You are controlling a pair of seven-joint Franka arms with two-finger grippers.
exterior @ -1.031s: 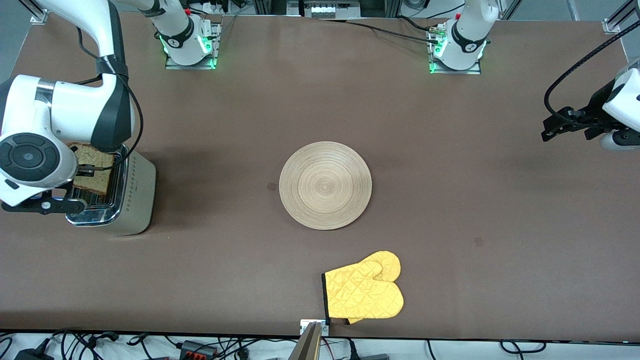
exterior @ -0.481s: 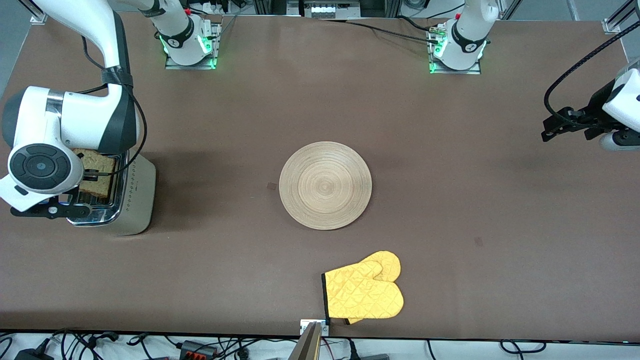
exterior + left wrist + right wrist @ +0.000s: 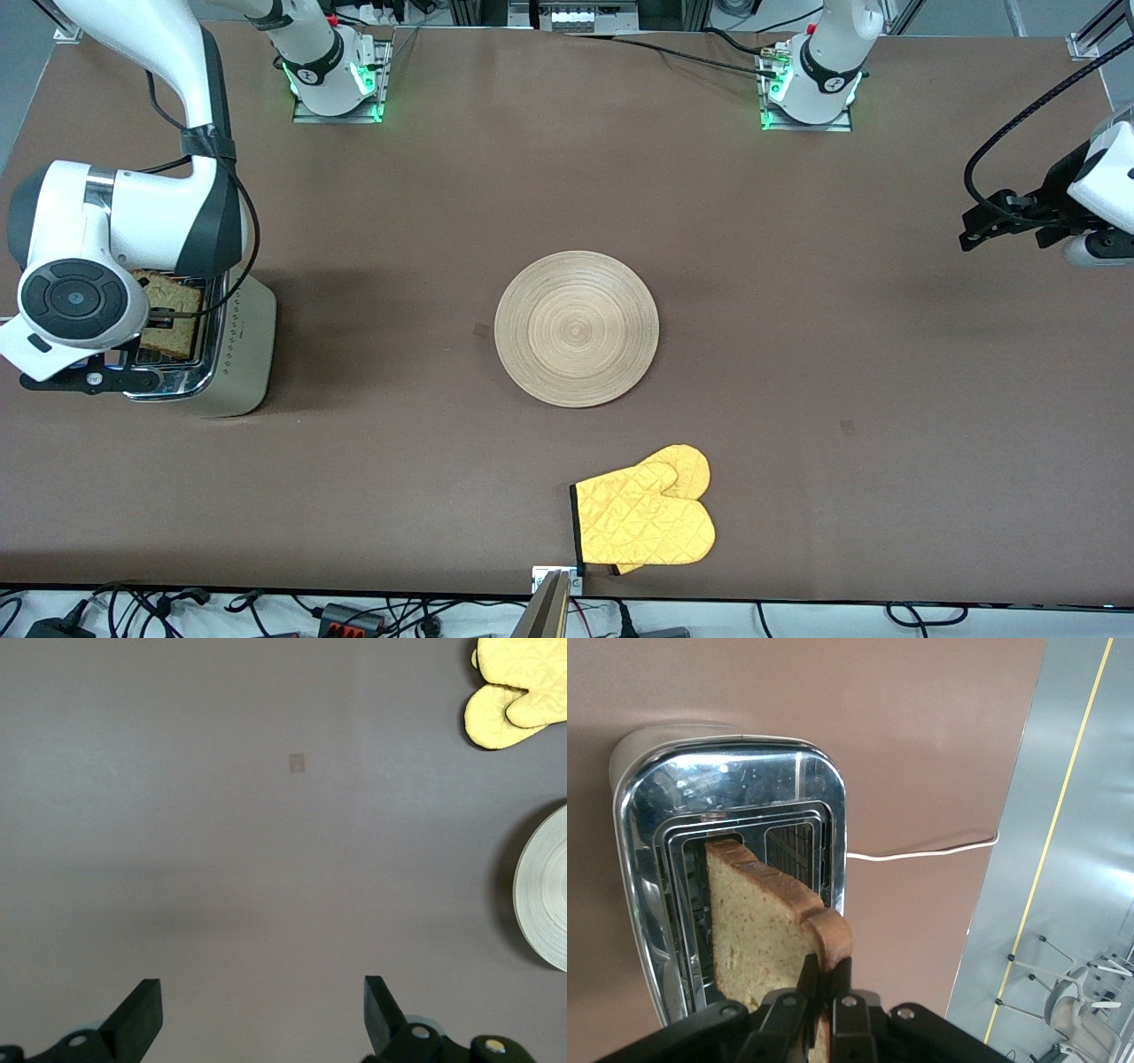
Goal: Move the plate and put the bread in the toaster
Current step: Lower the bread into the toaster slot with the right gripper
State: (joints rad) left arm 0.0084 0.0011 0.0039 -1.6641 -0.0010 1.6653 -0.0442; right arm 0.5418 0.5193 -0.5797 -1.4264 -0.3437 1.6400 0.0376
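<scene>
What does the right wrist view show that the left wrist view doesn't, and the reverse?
Only the right wrist view shows the right gripper shut on the bread, the slice's lower edge in a slot of the toaster, with the white cord trailing away. Only the left wrist view shows the open left gripper, the yellow oven mitts and the plate. Both show the brown table.

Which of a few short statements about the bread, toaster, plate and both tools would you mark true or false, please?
1. The right tool is shut on the bread over the toaster. True.
2. The bread lies flat on the plate. False: the plate is bare; the bread stands partly in a toaster slot.
3. The left tool is open, holding nothing. True.
4. The yellow oven mitt rests on the plate. False: it lies on the table, nearer the front camera.
</scene>
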